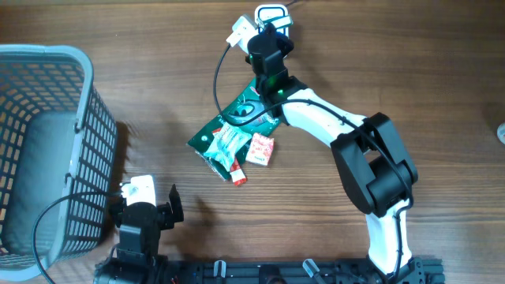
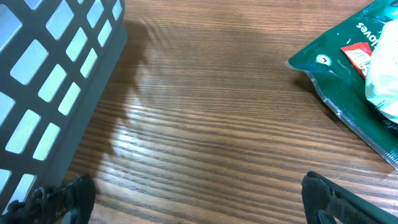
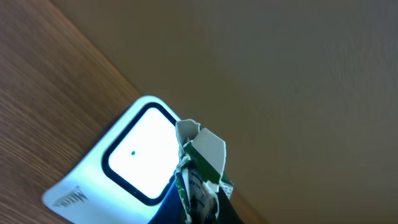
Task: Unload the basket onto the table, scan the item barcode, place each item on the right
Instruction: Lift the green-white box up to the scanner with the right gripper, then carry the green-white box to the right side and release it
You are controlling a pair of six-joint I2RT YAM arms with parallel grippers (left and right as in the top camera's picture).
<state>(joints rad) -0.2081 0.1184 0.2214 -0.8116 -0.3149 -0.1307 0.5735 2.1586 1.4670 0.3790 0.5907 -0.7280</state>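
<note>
Packet (image 3: 200, 152), green-and-white, looks light, thin and crinkly, pinched by its lower end in the clenched right end effector (image 1: 267, 31) just before the scanner (image 3: 134, 155); left end effector (image 1: 147, 207) gapes empty.

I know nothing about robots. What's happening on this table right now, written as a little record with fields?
scanner: white box-shaped scanner with a lit window, near the far edge of the wooden table
right gripper: shut on a crumpled green-and-white packet, held close to the scanner
left gripper: open, empty, low beside the grey plastic basket
lying on table: dark green pouch, small red-and-white packet
</note>
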